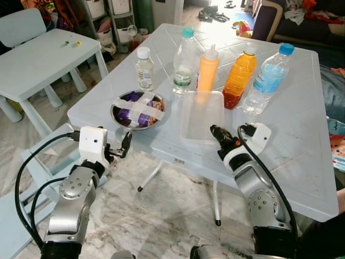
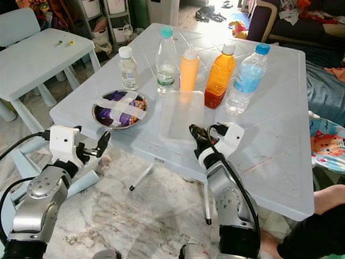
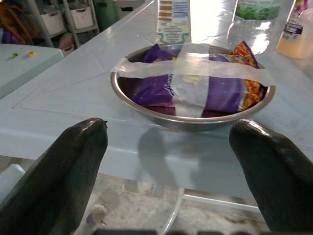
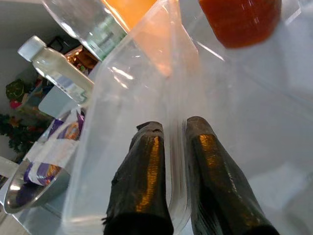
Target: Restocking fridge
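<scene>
Right gripper (image 4: 168, 142) pinches the rim of a clear, empty, shallow plastic container (image 1: 202, 116) on the table (image 1: 302, 140)

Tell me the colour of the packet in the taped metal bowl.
Mostly purple packet, with an orange corner; clearest in the left wrist view.

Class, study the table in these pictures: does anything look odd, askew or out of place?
The round steel bowl of purple snack packets near the table's front edge is sealed with crossed strips of tape rather than a lid. The right gripper pinches the rim of the clear plastic container. All five bottles stand upright; nothing spilled.
</scene>
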Controlling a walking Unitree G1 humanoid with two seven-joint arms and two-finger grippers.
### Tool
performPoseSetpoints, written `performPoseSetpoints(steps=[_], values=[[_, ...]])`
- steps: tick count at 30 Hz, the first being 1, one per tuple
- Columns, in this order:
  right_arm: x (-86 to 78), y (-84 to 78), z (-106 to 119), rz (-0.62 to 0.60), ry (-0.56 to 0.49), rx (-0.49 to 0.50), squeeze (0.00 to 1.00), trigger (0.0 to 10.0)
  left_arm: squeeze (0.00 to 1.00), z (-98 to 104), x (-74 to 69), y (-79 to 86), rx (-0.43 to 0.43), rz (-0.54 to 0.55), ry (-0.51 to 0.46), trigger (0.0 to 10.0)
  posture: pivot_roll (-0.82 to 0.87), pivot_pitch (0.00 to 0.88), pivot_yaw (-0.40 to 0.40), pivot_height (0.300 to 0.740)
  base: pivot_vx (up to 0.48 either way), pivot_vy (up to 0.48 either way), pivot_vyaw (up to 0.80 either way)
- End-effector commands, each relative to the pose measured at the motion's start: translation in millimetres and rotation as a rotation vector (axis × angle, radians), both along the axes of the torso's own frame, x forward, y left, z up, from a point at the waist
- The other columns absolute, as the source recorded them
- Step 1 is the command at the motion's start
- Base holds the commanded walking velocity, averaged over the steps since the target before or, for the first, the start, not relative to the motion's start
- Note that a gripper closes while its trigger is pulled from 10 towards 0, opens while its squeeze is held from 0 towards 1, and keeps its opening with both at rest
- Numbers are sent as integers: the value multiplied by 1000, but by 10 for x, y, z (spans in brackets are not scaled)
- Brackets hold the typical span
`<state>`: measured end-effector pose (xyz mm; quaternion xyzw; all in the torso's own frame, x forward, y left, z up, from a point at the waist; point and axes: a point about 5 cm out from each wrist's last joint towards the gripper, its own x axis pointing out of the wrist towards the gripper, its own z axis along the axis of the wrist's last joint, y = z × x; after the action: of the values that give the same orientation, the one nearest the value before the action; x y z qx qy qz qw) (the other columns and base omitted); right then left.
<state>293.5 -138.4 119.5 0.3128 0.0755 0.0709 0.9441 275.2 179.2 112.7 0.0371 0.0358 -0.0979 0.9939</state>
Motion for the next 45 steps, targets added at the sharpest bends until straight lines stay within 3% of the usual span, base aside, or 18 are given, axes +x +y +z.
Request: performPoseSetpoints(steps=[1,4,5,6,7,8,11,20,25,31,45], values=[[-19,16,14,-8,2,-36,0,0,0,-29,-13,62,4,23,11,10000,5,98,7,740,0,0,0],[-48,41,15,-7,-5,-50,0,0,0,-37,-12,41,2,23,12,10000,11,97,6,740,0,0,0],[-58,47,16,-8,-9,-54,0,1412,0,-31,-7,29,1,21,9,10000,13,94,4,740,0,0,0],[-66,54,19,-8,-14,-64,0,7961,0,-24,1,22,-1,20,6,10000,12,92,4,740,0,0,0],[-70,58,22,-7,-17,-71,0,7961,0,-20,7,20,-3,21,4,10000,12,92,4,740,0,0,0],[-72,61,31,-9,-24,-87,0,10000,0,-17,11,21,-3,21,3,10000,12,92,5,740,0,0,0],[-71,73,96,-2,-80,-166,0,10000,0,-27,8,36,-1,24,6,10000,13,90,8,740,0,0,0],[-66,47,165,-44,-130,-266,0,10000,0,-46,-7,37,7,17,16,10000,20,76,9,740,-91,0,0],[-68,24,260,-71,-211,-342,0,10000,0,-50,-1,38,8,17,19,10000,20,65,9,740,-274,0,0],[-60,19,273,-79,-232,-330,0,10000,0,-90,-9,11,12,14,33,10000,16,61,8,740,-288,0,0],[-88,77,290,-54,-290,-404,0,10000,0,-109,-29,22,22,26,35,10000,31,59,-4,740,-310,0,0]])
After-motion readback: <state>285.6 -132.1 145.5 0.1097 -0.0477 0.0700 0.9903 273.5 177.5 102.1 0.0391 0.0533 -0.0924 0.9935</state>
